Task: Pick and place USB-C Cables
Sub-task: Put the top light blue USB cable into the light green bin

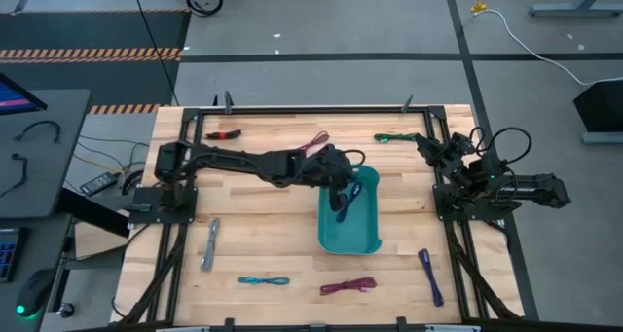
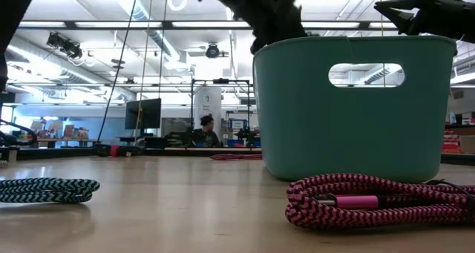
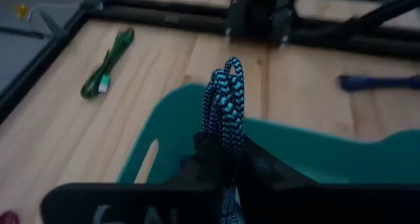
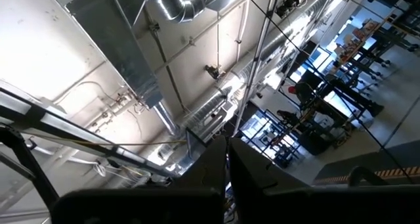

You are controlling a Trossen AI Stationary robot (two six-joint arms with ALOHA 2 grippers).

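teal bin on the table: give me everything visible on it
The teal bin is a rectangular, plastic-looking tub with rounded corners, smooth walls and an oval handle cutout near the rim. It stands upright on the wooden table, right of centre, open top up. The left gripper hangs over its opening, shut on a blue braided cable that dangles into it. A magenta cable lies on the table close by, not touching as far as the high view shows. Nothing else can be seen inside.
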